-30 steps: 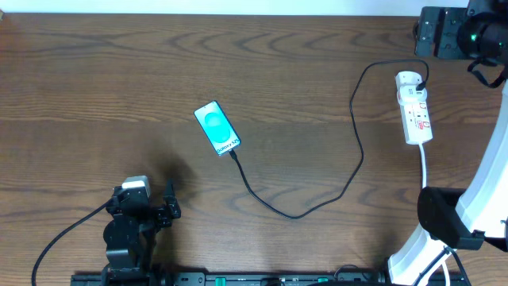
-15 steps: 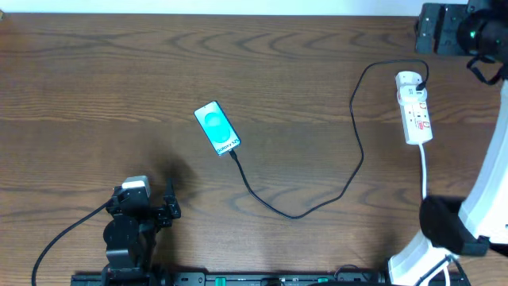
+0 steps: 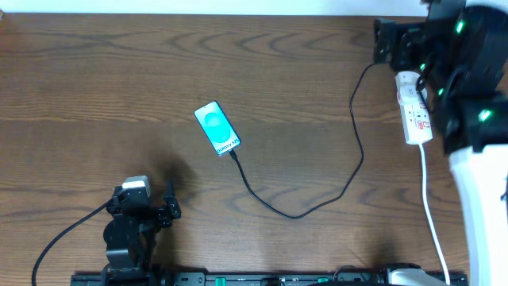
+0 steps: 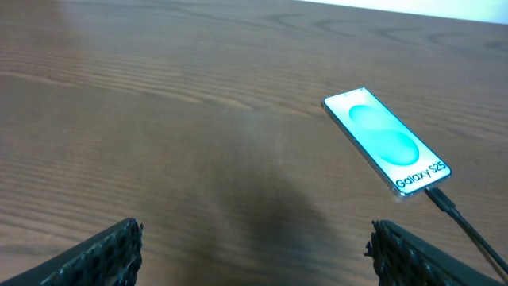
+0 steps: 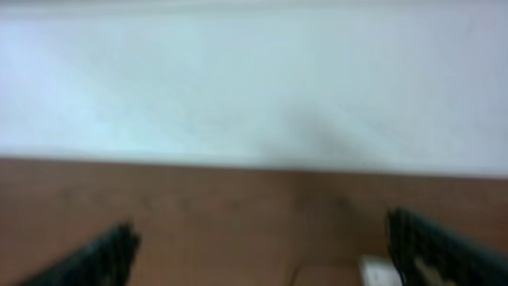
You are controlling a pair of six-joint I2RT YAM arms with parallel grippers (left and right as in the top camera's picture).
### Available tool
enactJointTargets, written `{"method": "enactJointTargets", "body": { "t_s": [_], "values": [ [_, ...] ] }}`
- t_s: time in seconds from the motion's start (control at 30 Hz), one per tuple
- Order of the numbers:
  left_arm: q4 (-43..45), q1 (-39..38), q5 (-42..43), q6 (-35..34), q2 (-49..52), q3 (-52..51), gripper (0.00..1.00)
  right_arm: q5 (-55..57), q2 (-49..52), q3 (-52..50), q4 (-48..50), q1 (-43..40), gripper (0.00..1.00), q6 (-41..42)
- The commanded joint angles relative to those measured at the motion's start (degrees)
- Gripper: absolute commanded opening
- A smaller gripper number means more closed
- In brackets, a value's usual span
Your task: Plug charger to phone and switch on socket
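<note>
The phone [image 3: 217, 128] lies flat at mid-table, teal screen up, and shows in the left wrist view as the phone [image 4: 386, 141] ahead to the right. The charger [image 3: 295, 214] is a thin black cable whose tip [image 4: 441, 200] meets the phone's Galaxy end. It loops right and up to a black plug in the socket [image 3: 416, 115], a white strip. My right gripper [image 3: 394, 40] hangs open just up-left of the socket; its blurred view, with the gripper [image 5: 266, 254] at the bottom, catches one white corner of the socket [image 5: 376, 272]. My left gripper [image 3: 169, 201] [image 4: 254, 256] rests open near the front edge.
The strip's thick white cord [image 3: 429, 206] runs down toward the front right. My white right arm [image 3: 476, 119] covers the table's right edge beside the strip. A pale wall [image 5: 254, 79] stands behind the table's far edge.
My right arm has swung left and forward, so its gripper and links now hang over and beside the socket. The left arm, phone and cable have stayed put.
</note>
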Motion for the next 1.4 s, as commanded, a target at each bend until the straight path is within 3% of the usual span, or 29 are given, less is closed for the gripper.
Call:
{"method": "enactJointTargets", "body": {
  "t_s": [0.0,0.23,0.43,1.0,1.37],
  "values": [
    [-1.2,0.3,0.5,1.2,-0.4,-0.7,0.92,-0.5,-6.7,-10.4,10.6,1.9,0.99,0.3],
    [-1.2,0.3,0.5,1.2,-0.4,-0.7,0.92,-0.5,-17.9,-33.6,38.1,3.7,0.99,0.3],
    [-1.2,0.3,0.5,1.2,-0.4,-0.7,0.92,1.2,-27.1,-49.5,48.0,3.7,0.99,-1.1],
    [-1.2,0.3,0.5,1.2,-0.4,-0.7,0.92,2.7,-56.5,-82.6,50.0,3.4,0.99,-2.9],
    [-1.2,0.3,0.5,1.2,-0.4,-0.7,0.92,2.7,-63.8,-82.9,29.1,2.9,0.99,-1.5]
  ]
}}
